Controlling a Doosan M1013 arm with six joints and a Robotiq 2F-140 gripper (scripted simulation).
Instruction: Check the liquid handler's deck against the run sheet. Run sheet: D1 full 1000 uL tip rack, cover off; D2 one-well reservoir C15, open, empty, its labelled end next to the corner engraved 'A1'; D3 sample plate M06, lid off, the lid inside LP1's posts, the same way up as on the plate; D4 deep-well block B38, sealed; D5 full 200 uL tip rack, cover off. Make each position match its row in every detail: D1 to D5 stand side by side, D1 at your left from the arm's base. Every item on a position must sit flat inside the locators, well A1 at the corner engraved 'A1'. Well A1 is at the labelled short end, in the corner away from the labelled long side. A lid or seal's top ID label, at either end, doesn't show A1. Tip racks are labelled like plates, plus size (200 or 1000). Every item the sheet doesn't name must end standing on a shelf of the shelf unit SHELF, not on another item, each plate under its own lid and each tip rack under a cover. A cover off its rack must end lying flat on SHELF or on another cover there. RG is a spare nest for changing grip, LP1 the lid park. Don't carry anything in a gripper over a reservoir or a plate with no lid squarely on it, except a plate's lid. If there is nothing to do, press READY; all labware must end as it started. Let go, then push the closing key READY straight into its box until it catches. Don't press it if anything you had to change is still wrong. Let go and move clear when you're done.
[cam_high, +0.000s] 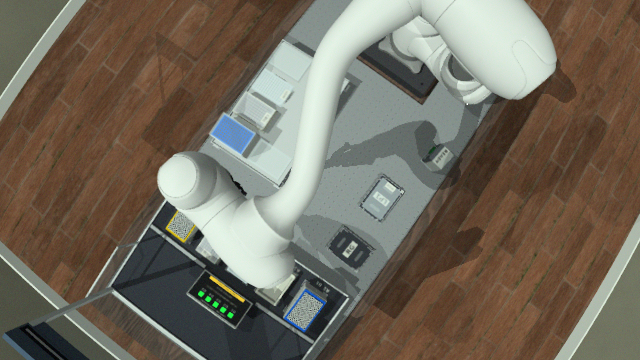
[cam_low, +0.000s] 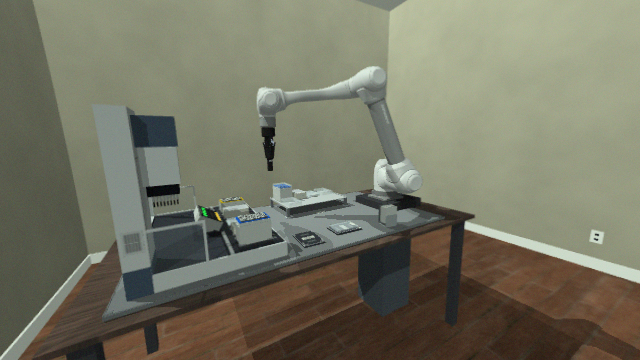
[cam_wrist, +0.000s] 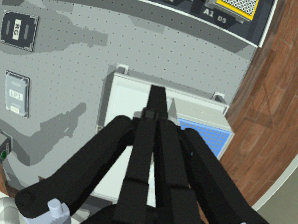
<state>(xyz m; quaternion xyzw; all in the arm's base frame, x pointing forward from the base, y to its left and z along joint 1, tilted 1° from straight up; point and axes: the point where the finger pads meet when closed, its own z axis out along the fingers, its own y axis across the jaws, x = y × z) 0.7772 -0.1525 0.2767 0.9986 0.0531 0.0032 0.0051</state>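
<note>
My gripper (cam_low: 270, 164) is shut and empty. It hangs high above the table, between the deck and the shelf unit. In the wrist view the closed fingertips (cam_wrist: 157, 94) point down at the shelf unit SHELF, beside a blue-topped block (cam_wrist: 204, 137). From above, the yellow-rimmed rack (cam_high: 180, 226) and a blue-rimmed tip rack (cam_high: 305, 310) sit at the deck's two ends. My arm hides most of the middle positions.
SHELF (cam_high: 265, 115) carries the blue-topped block (cam_high: 232, 134) and several white and clear labware pieces. The lid park LP1 (cam_high: 382, 198), the spare nest RG (cam_high: 355, 250) and the READY box (cam_high: 437, 157) stand on the grey mat. The liquid handler's tower (cam_low: 137, 195) rises at the deck's far side.
</note>
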